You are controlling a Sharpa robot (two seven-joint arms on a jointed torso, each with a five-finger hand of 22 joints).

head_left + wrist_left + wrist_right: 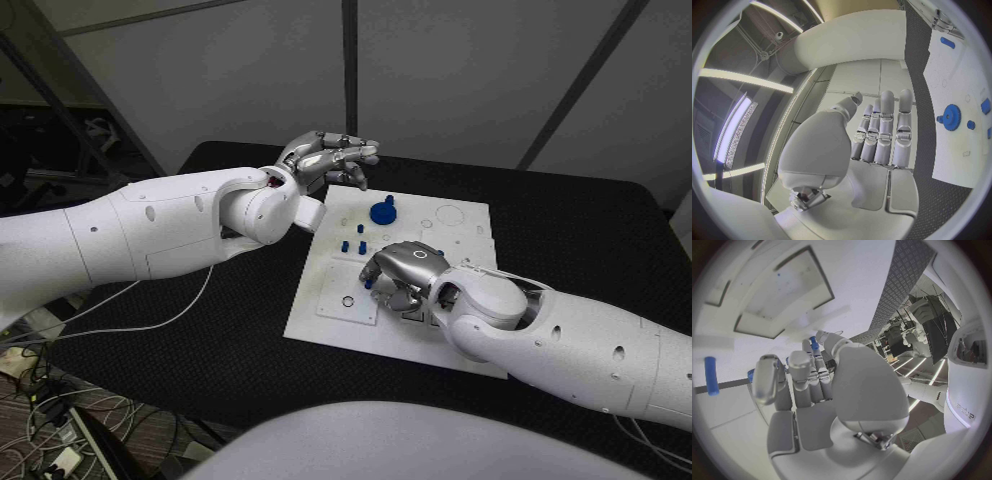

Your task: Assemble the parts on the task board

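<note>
In the head view the task board [433, 262] lies in the middle of the counter [606, 240], and the right hand [401, 272] is above its near half, fingers curled over a small blue part [369, 283] that peeks out at their tips; it looks pinched there, though the fingers are opening. The left hand [329, 157] hangs above the board's far left corner, fingers bent, nothing in it. The blue gear [382, 211] stands on the far half between the two hands, with short blue pegs [355, 245] upright just nearer. In the left wrist view the left hand [879, 132] shows straight, spread fingers holding nothing, the gear [951, 117] off to its side on the board [954, 65]. In the right wrist view the right hand [811, 377] has its fingers opening beside a blue part [814, 343] standing up along them, another peg [711, 375] lying apart on the board [729, 315]. I judge the right hand nearer the work, the part's long axis about square to the board.
</note>
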